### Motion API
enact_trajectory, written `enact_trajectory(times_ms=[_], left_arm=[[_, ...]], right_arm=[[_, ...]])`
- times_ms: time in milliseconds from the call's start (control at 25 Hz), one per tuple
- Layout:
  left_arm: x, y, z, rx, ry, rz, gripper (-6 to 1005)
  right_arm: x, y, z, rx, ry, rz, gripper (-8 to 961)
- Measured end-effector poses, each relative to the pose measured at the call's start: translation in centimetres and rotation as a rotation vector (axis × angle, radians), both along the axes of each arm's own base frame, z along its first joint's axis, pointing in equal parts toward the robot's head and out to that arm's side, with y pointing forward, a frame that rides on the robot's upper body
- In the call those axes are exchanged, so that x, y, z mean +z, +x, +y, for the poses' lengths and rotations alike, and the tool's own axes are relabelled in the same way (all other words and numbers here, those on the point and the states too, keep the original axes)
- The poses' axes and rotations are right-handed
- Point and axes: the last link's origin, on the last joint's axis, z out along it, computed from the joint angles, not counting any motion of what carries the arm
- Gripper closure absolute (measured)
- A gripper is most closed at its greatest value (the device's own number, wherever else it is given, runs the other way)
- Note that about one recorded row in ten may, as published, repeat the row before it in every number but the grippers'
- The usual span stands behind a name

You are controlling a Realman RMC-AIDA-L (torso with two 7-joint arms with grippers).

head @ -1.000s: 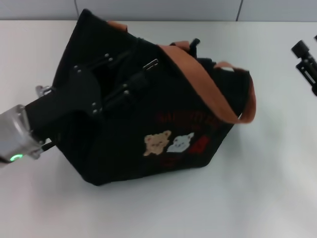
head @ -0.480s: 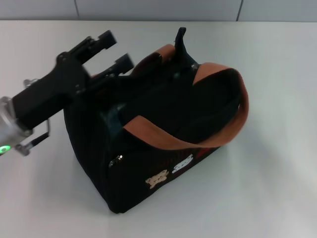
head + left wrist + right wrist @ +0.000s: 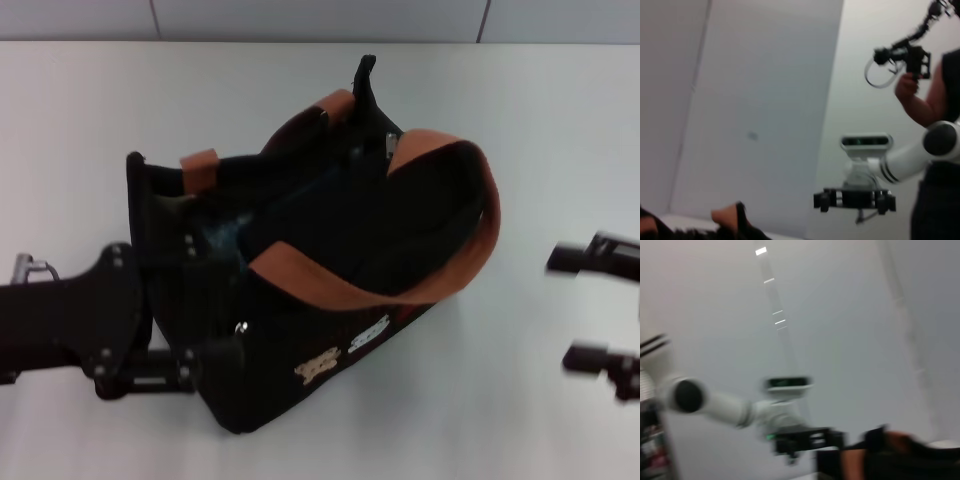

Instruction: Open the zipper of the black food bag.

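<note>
The black food bag (image 3: 300, 360) stands upright mid-table, its two orange-brown handles (image 3: 330, 285) arched over a gaping top. A small silver pull tab of the zipper (image 3: 390, 145) shows at the bag's far right end. My left gripper (image 3: 185, 320) is low at the bag's left end. One finger (image 3: 190, 365) lies along the near corner, and the other is lost against the black fabric. My right gripper (image 3: 578, 308) hovers open to the right of the bag, well apart from it. Bits of the bag also show in the left wrist view (image 3: 732, 227) and the right wrist view (image 3: 890, 455).
White table (image 3: 520, 150) surrounds the bag, with a grey wall along the back. A second small silver pull (image 3: 240, 326) sits on the bag's front side. A person (image 3: 935, 100) holding a device stands beyond the right arm in the left wrist view.
The bag went from tipped over to upright with its top gaping. My left gripper moved level from the bag's far left end to its near left end. The right gripper came nearer.
</note>
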Motion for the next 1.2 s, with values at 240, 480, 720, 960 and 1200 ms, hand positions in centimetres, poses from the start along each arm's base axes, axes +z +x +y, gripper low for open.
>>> enact_trajectory(times_ms=[240, 480, 720, 960, 1200], left_arm=[[-0.5, -0.1, -0.3, 0.007, -0.069, 0.034, 245], [-0.3, -0.4, -0.6, 0.025, -0.063, 0.027, 245], [-0.2, -0.9, -1.1, 0.045, -0.058, 0.021, 245], [-0.2, -1.0, -1.2, 0.049, -0.058, 0.02, 245], [-0.3, -1.0, -1.3, 0.051, -0.059, 0.019, 245]], right_arm=[[-2.2, -1.9, 0.4, 0.098, -0.143, -0.05, 114], [-2.7, -2.5, 0.8, 0.11, -0.155, -0.048, 114], [-2.9, -2.7, 0.9, 0.113, -0.16, -0.045, 113], [-3.1, -2.8, 0.9, 0.113, -0.163, -0.042, 113], [-3.4, -2.9, 1.0, 0.106, -0.159, -0.046, 113]])
